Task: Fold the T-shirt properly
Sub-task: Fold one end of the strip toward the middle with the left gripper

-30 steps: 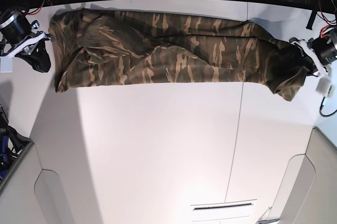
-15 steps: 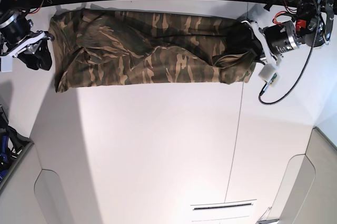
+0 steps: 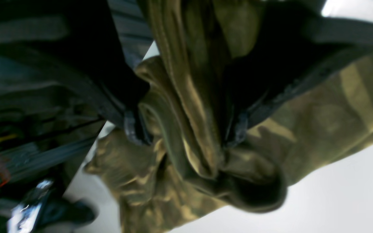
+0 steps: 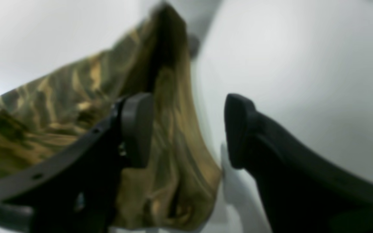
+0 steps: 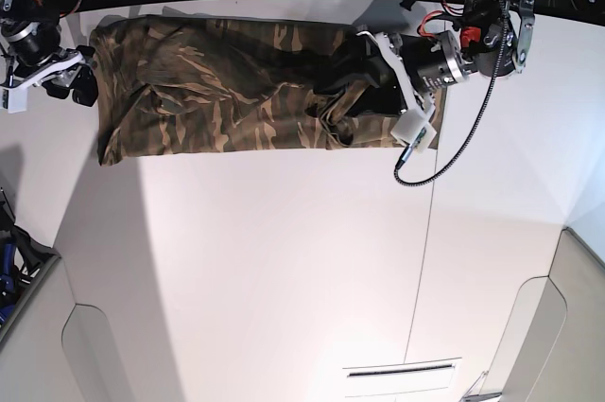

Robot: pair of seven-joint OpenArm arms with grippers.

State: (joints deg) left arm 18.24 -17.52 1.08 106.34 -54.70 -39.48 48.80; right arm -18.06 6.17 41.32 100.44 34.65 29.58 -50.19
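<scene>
Base view: T-shirt (image 5: 217,90) on white table (image 5: 284,260); right claw (image 4: 186,129) spread, left claw (image 3: 186,129) straddling bunched cloth.

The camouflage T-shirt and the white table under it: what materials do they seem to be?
The camouflage T-shirt looks like soft matte woven or knit cloth: it bunches into folds. The white table looks like smooth, faintly glossy laminate or painted board, with a thin seam; I cannot tell exactly.
</scene>
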